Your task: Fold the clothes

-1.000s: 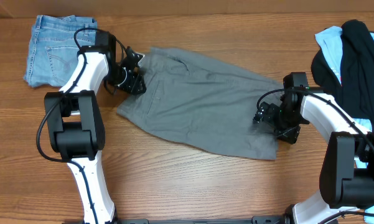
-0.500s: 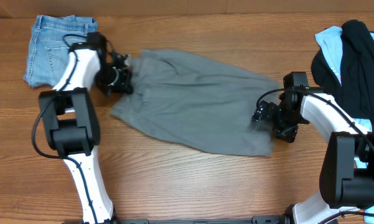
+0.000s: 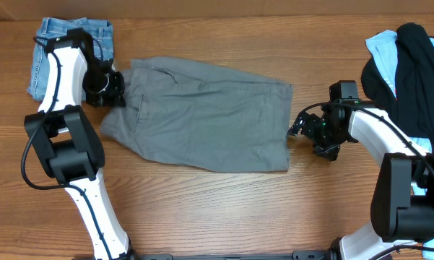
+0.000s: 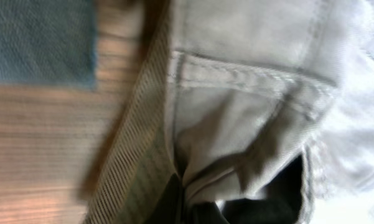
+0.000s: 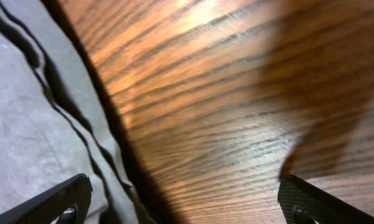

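Overhead, left gripper (image 3: 114, 88): apparently clamped on the waistband (image 4: 134, 155) of the grey shorts (image 3: 202, 115), judging by cloth bunched into the dark jaws in the left wrist view.
Right wrist, right gripper (image 3: 301, 128): spread wide, with only bare table (image 5: 224, 112) between the fingertips (image 5: 65, 199); hem of the shorts just beside one tip, not gripped.
Beyond left fingers: denim shorts (image 3: 54, 50) close behind; grey shorts lying flat, reaching toward the right gripper.
Beyond right fingers: black garment (image 3: 411, 72) and pale-blue garment (image 3: 381, 45) heaped together.
Risk, left: dragging or skewing the shorts through a one-ended pull, or rucking them onto the denim.
Risk, right: closing here probably on wood, missing the hem.
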You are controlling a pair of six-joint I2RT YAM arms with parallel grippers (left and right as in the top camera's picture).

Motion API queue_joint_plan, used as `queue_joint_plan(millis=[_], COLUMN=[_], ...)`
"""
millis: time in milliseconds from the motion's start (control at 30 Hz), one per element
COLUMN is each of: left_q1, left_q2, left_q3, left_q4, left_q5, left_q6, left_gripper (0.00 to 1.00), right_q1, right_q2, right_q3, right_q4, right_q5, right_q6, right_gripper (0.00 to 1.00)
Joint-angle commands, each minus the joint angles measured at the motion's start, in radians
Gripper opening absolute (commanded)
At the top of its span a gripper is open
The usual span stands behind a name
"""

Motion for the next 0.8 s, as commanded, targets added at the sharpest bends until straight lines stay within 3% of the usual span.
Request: queue_joint_plan(millis=[0, 300, 600, 767], left_q1=[-0.066, -0.327, -0.586, -0.653], left_q2=[-0.133, -0.353, -0.341, -0.311], left_q3=[0.106, 0.167, 0.165, 0.165], left_q4=[-0.069, -0.100, -0.089, -0.077], left_q5=[-0.017, -0.020, -0.032, -0.051], left_q6=[-0.041, -0.055, -0.076, -0.078], left_gripper=[0.04, 0.04, 0.04, 0.04], right_q1=[0.033, 0.063, 0.063, 0.063], right_q2=[0.002, 0.017, 0.042, 0.045], right_q3=[-0.005, -0.005, -0.005, -0.005], right_q4=[0.032, 0.095, 0.093, 0.090], right_q5=[-0.018, -0.016, -0.016, -0.016], right_q6=[0.000, 0.026, 0.026, 0.026], right_gripper=[1.00, 1.00, 1.00, 1.00])
